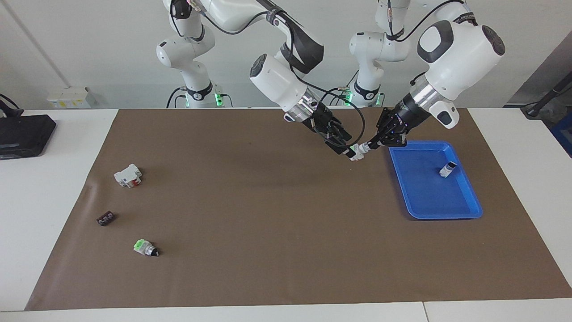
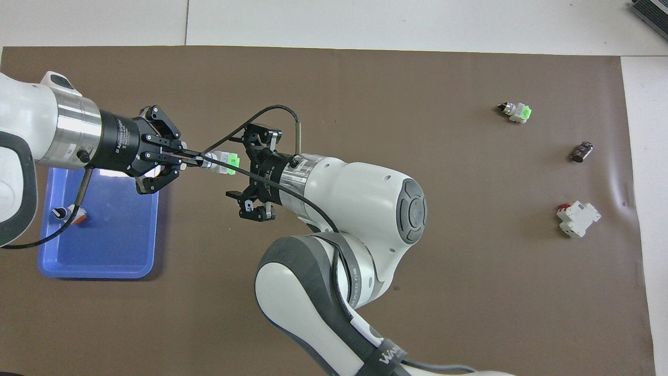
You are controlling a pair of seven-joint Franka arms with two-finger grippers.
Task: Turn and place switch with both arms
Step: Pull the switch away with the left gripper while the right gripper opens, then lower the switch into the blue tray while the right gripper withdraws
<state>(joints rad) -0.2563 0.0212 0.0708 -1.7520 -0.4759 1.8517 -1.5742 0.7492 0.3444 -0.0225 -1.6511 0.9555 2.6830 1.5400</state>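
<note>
switch white-grey with green end, pinched at dark tip by left fingers, right fingers spread wide

Bright, even light — soft shadows, sharp.

Robot lab: 2 bench-mounted arms

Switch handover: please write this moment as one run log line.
switch: in air, beside blue tray | left gripper: shut on switch | right gripper: open
</note>
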